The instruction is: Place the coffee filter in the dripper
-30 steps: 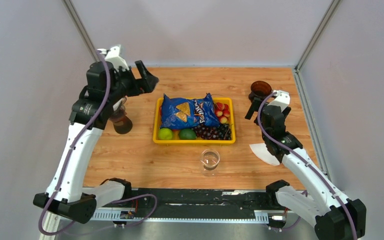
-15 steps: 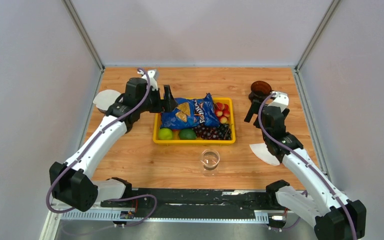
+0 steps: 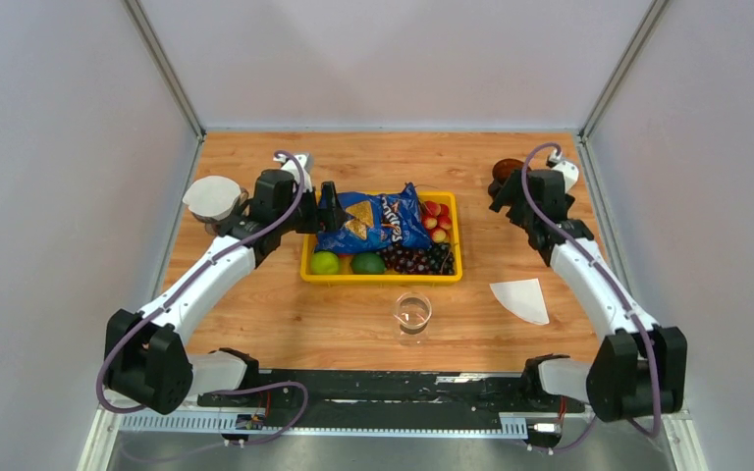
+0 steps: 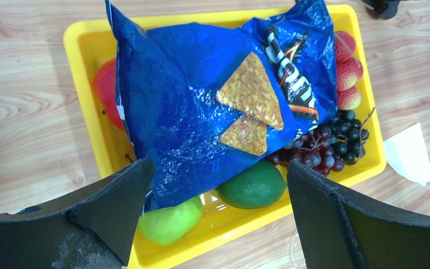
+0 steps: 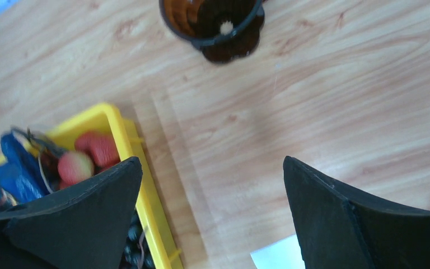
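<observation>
grippers both gape wide, holding nothing: right gripper [image 5: 210, 168] hangs over the wooden table [image 5: 341, 112], left gripper [image 4: 218, 182] over the yellow tray [image 4: 84, 50] and its blue chip bag [image 4: 190, 101]. the white coffee filter [image 3: 520, 297] lies flat on the table, well apart from the brown dripper [image 5: 213, 25] at the far right.

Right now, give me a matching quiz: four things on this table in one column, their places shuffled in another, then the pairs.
1 dripper
2 chip bag
3 glass
4 fan-shaped filter

A in the yellow tray
B on the table, just on the near side of the tray
C far right part of the table
D flat on the table, right of the glass

Pairs: 1-C, 2-A, 3-B, 4-D
</observation>
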`<state>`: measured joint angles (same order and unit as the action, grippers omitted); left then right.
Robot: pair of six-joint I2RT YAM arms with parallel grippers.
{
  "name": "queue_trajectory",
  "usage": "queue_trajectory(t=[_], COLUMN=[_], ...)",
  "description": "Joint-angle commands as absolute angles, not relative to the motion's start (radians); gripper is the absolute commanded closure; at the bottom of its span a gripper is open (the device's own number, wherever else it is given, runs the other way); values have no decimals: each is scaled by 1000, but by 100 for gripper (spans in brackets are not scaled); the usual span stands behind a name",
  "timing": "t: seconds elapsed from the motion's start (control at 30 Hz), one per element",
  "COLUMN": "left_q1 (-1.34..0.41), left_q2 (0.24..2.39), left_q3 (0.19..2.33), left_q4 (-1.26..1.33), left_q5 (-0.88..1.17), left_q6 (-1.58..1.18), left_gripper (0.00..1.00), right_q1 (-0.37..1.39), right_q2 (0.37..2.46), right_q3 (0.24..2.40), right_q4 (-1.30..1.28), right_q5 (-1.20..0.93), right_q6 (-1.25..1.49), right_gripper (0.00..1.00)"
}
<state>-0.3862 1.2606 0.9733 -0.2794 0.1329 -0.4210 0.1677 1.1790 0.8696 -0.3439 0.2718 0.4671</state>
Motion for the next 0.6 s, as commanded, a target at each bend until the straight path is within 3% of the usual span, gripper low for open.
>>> queue_trajectory(t=[0.0, 0.23, 0.33, 0.57], left_q1=[-390, -389, -390, -389], left_q2=[1237, 1145, 1129, 1120], left_q3=[916, 837, 828, 827], left_q4=[-184, -94, -97, -113], left_q5=[166, 181, 182, 150], left_q6=[-410, -413, -414, -415], left_gripper=[0, 0, 0, 0], right_q1=[85, 11, 11, 11], right_q2=[1333, 1655, 1777, 1921], right_q3=[1023, 1277, 1392, 1518], right_q4=[-330, -334, -341, -371], right_q5=[199, 268, 305, 376], right_q6=[558, 567, 544, 558], right_gripper=[0, 5, 12, 20])
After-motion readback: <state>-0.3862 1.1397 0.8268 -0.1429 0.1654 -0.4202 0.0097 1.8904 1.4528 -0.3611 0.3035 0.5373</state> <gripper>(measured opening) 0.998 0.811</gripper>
